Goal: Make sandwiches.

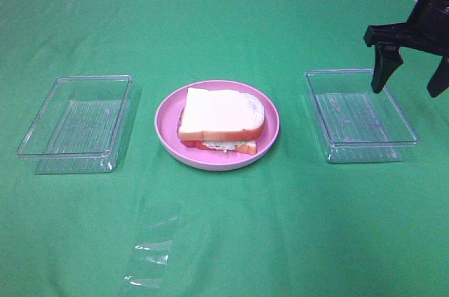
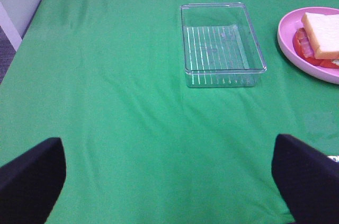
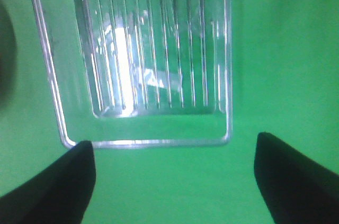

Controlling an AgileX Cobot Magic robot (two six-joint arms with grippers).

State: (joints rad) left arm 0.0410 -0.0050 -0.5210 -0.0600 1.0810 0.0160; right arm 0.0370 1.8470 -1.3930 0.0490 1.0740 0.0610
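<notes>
The sandwich (image 1: 222, 119) is one stack on the round pink plate (image 1: 167, 123) at the middle of the green table: white bread on top, red and pale green filling showing at its front edge. It also shows in the left wrist view (image 2: 320, 38). My right gripper (image 1: 410, 79) is open and empty, hanging above the far right edge of the right clear tray (image 1: 359, 116), which fills the right wrist view (image 3: 143, 49). My left gripper (image 2: 169, 181) is open and empty, out of the exterior view, well back from the left clear tray (image 2: 220, 44).
The left clear tray (image 1: 77, 121) stands left of the plate and holds nothing. A crumpled piece of clear plastic film (image 1: 151, 251) lies on the cloth in front. Green cloth covers the whole table.
</notes>
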